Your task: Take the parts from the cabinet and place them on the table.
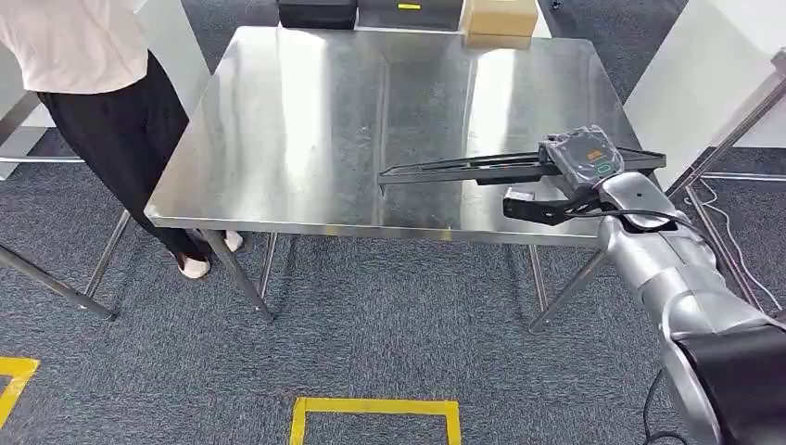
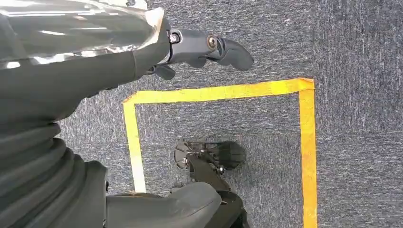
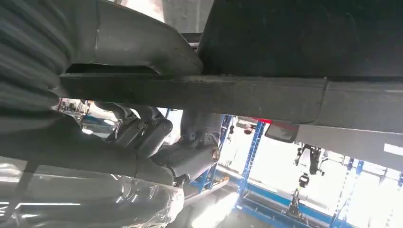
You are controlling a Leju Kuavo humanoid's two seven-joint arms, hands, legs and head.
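Observation:
A long black rail part (image 1: 463,169) hangs level just above the right near area of the steel table (image 1: 306,120). My right hand (image 1: 547,206) grips it from the side near its right end. In the right wrist view the rail (image 3: 237,95) crosses the picture, clamped between the thumb (image 3: 142,42) and the darker fingers (image 3: 190,156). My left hand (image 2: 209,47) hangs over the carpet, fingers loose and holding nothing.
A person (image 1: 93,74) stands at the table's left side. Black cases (image 1: 315,11) and a cardboard box (image 1: 500,19) sit beyond the far edge. A white panel and metal frame (image 1: 714,102) stand to the right. Yellow tape (image 1: 375,408) marks the carpet.

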